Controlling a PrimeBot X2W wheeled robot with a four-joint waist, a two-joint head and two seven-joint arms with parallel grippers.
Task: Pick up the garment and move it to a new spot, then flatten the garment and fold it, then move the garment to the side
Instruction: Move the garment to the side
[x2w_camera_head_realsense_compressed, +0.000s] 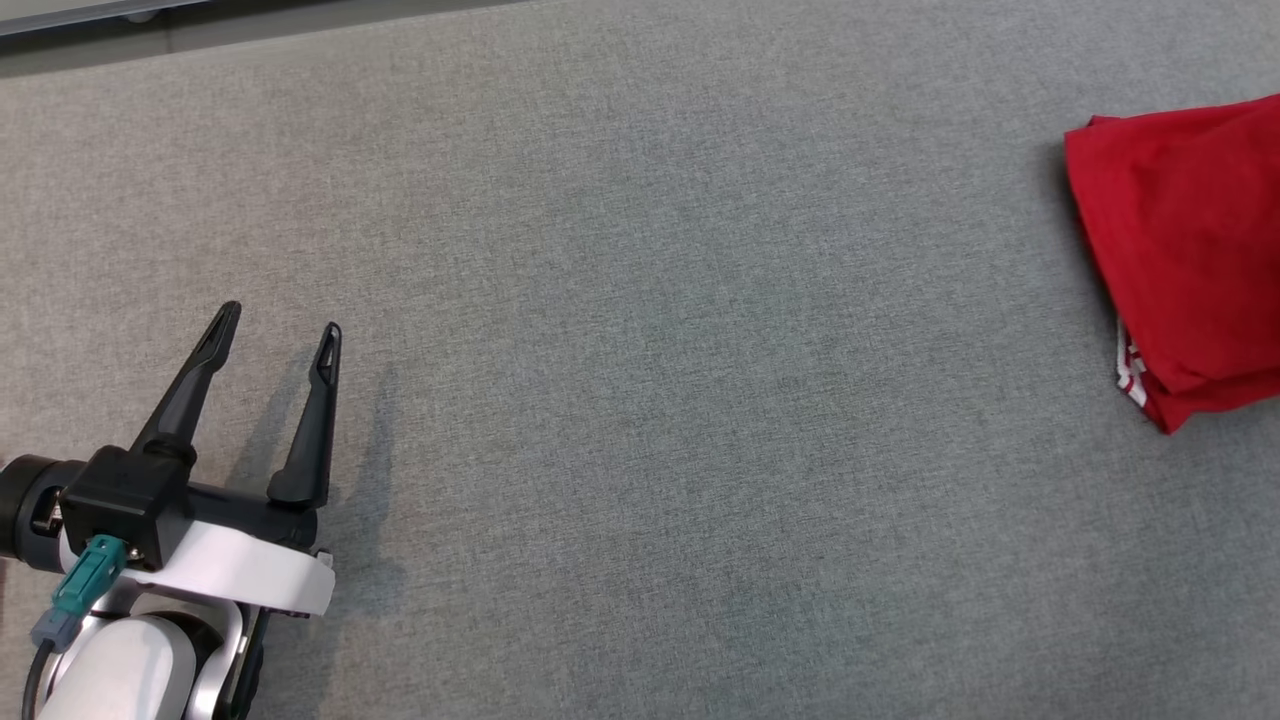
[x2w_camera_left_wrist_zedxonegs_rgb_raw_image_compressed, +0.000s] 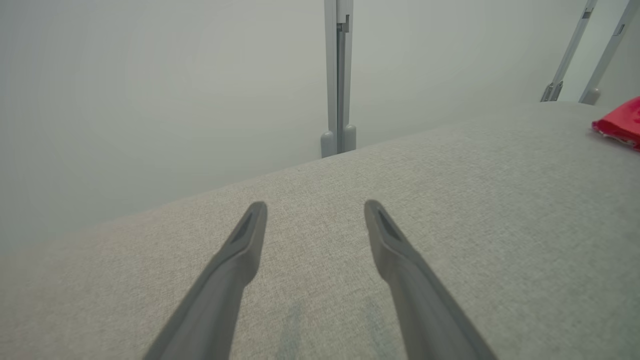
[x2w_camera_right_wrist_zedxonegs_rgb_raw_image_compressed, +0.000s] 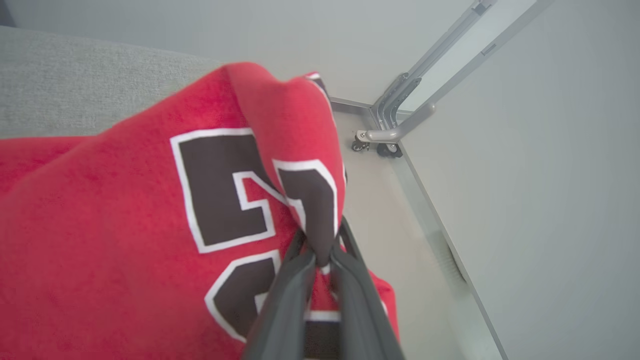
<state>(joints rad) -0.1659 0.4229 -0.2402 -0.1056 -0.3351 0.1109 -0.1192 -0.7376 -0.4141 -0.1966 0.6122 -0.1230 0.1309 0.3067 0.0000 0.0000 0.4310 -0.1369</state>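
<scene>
Right claw (x2w_camera_right_wrist_zedxonegs_rgb_raw_image_compressed: 322, 256) pinched tight on a fold of the red jersey (x2w_camera_head_realsense_compressed: 1190, 250) at the surface's (x2w_camera_head_realsense_compressed: 640, 400) right side, left claw (x2w_camera_head_realsense_compressed: 280, 322) spread wide and empty well apart: looks like the let-go step, so next comes opening the right claw to release that pinch.

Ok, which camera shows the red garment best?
The right wrist view: the garment is close up, its dark white-edged numerals plain, a fold pinched in the shut right gripper. In the head view the garment is cut off at the right edge; the left wrist view catches a small red corner.
</scene>
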